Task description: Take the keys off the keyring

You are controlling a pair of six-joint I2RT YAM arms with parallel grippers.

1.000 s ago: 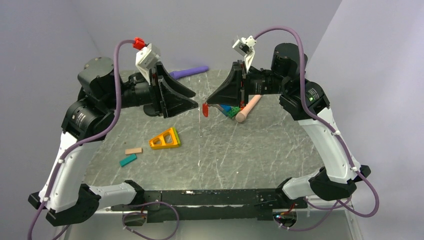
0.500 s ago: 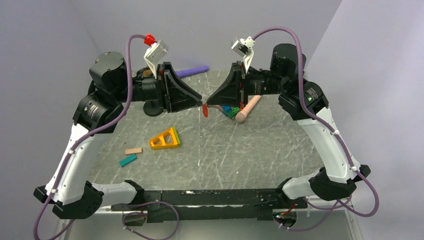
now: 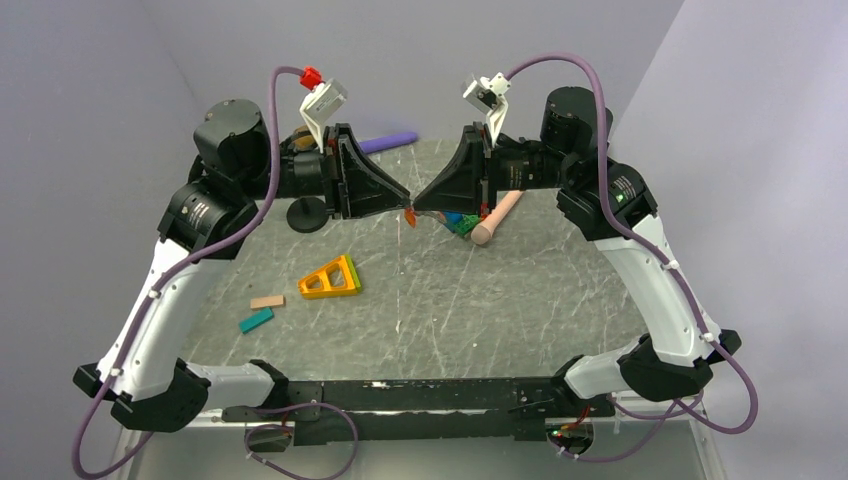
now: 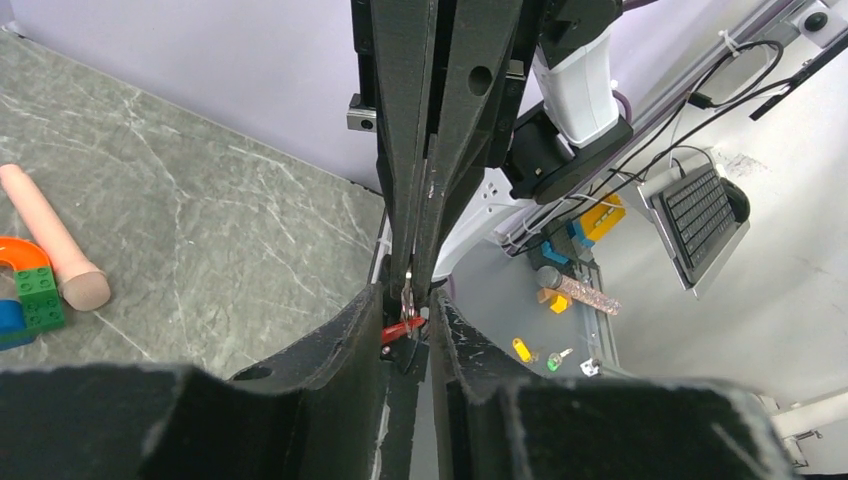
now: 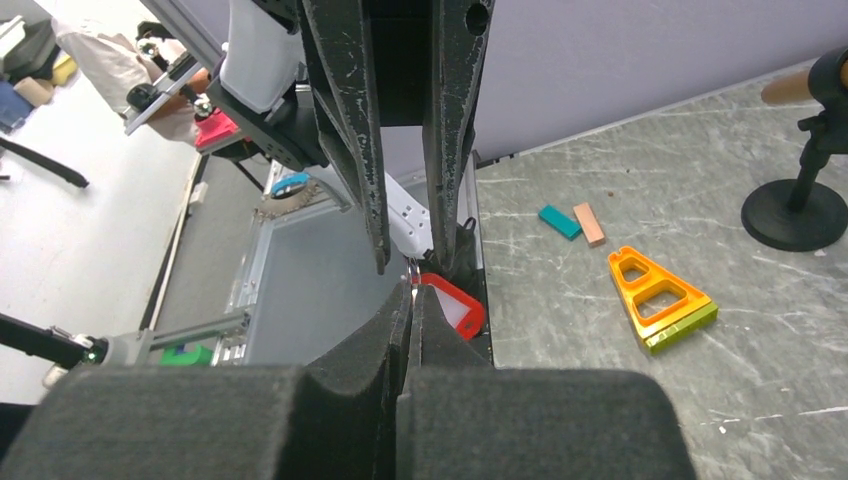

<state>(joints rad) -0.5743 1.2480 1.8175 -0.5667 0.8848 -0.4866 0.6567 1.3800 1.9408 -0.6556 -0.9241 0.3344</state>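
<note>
Setting: two arms reach inward and meet tip to tip in the air above the middle of the grey surface (image 3: 500, 310), clear of the toys lying on it.
Right fingers (image 5: 395, 335): pressed flat together, apparently pinching the small metal keyring (image 4: 408, 293) at their very tips, so that the ring has a fixed anchor.
Red key (image 5: 455, 305): a tiny red oval tag held aloft where the two arms meet, just beside the right fingertips and within the gap of the opposite pair, not on the surface.
Left fingers (image 4: 350, 345): partly spread, one on each side of the red key and the keyring. Whether they already press on the key cannot be told.
Reason for the opposed pose: with one arm steadying the ring, the other can pull directly away from it.
Step in hand (judged): taking hold of the key. It appears not yet off the ring, so the task is at an early stage.
Next move (judged): a firm nip on the tag alone, not the ring, then working it off the coil.
Risk: the tag is small and smooth-looking and may slip out or twist.
Bystanders: the orange triangle (image 3: 331, 279) and the peach rod (image 3: 497, 217) lie well apart and play no part.
</note>
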